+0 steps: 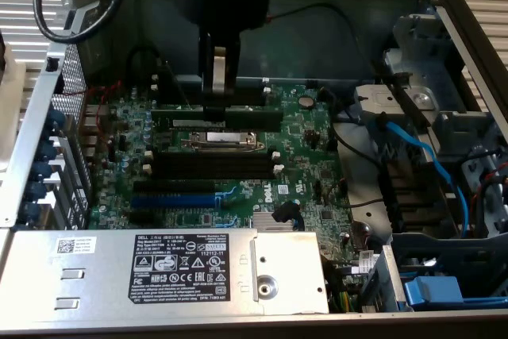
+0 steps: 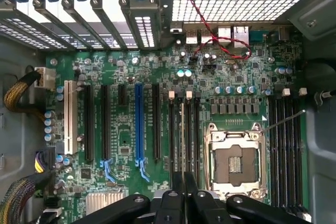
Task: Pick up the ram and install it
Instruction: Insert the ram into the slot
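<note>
Over the motherboard (image 1: pixel 305 160), close to the processor socket (image 1: pixel 222 140), the claw (image 1: pixel 217 105) reaches down from the arm and is clenched on the ram (image 1: pixel 254 117), gripping it near the middle of its length. In the exterior view the ram is a long dark green stick held level and on edge. It runs the same way as the black memory slots (image 1: pixel 214 166) and sits just on the far side of the socket in that picture.

Seen from the wrist, the claw (image 2: pixel 184 184) has its two dark fingers (image 2: pixel 177 190) pressed together around the stick. The ram (image 2: pixel 182 129) shows edge-on as a thin pale line. It lines up with the memory slots (image 2: pixel 195 129) that lie just beside the socket (image 2: pixel 233 158), between two of their white end clips. Whether its lower edge touches a slot cannot be told.

A blue expansion slot (image 2: pixel 139 124) lies beyond those memory slots, further from the socket, and a white slot (image 2: pixel 68 124) lies further off again. More black slots (image 2: pixel 286 150) run along the socket's opposite side. In the exterior view the blue slot (image 1: pixel 175 200) sits nearer the camera than the socket. A finned heatsink (image 1: pixel 278 222) is close by it, and the silver power supply (image 1: pixel 95 275) with its black label spans the near edge of the case.
</note>
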`<state>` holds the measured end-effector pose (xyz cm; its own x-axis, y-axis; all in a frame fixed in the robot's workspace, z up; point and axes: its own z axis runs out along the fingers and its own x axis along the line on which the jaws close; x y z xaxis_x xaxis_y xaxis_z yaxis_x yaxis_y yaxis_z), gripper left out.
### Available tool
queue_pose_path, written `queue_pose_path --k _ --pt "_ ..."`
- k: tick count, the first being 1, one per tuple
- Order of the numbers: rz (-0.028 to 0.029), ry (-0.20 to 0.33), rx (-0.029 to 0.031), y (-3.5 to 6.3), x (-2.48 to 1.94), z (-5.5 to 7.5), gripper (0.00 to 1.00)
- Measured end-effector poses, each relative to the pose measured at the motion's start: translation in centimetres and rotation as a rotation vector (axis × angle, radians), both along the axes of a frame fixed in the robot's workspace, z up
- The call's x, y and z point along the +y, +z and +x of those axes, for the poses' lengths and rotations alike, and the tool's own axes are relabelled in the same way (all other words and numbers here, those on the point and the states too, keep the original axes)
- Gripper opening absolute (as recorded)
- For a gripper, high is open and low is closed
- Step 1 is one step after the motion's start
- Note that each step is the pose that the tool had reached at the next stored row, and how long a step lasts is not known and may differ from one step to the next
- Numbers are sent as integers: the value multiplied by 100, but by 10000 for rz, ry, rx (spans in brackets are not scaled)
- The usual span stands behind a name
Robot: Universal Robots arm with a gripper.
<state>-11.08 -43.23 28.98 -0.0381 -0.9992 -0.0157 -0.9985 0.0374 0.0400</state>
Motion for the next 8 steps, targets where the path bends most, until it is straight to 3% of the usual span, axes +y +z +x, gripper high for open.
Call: queue_pose_path --k 2,8 --pt "12 12 -1 -22 -34 0 12" --pt "17 85 0 -106 -55 2 12"
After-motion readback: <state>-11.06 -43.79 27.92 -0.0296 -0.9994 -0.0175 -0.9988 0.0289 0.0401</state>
